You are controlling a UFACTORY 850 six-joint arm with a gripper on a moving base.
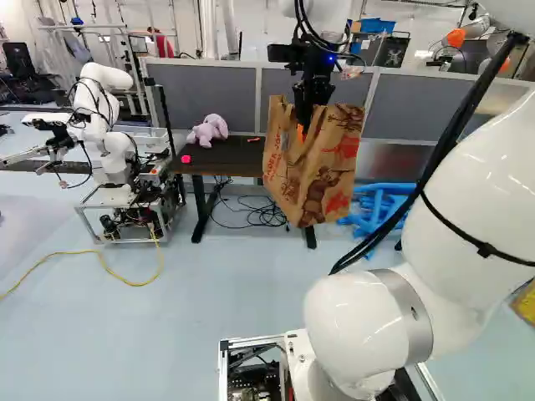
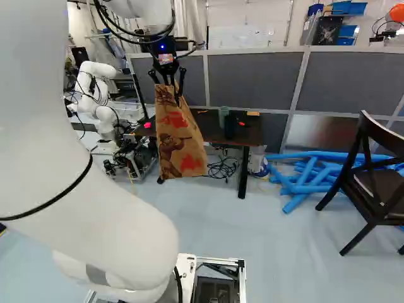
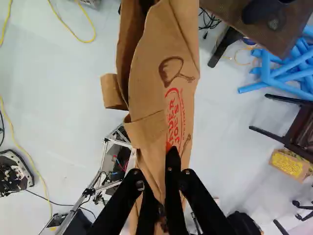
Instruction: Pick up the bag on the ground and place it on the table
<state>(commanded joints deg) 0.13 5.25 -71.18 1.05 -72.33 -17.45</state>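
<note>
Brown paper bag (image 2: 180, 139) hangs from the gripper (image 2: 176, 95) in the right base view, off the floor and ahead of the tabletop (image 2: 251, 134). A green cup (image 2: 223, 115) and a black item (image 2: 229, 128) stand on the tabletop to the bag's right. Blue tubes (image 2: 300, 180) lie on the floor beyond a dark chair (image 2: 379, 180).

Left base view: the bag overlaps the tabletop's right part. A lilac plush toy (image 1: 208, 131) and a small pink item (image 1: 185, 159) occupy the other end; black cables (image 1: 259, 213) lie beneath. Another robot (image 1: 104, 109) stands at the left.

Wrist view: the gripper is clamped on the bag's paper. Folds part along one side; contents cannot be seen. A box with a yellow face (image 3: 288, 164) sits near the chair.
</note>
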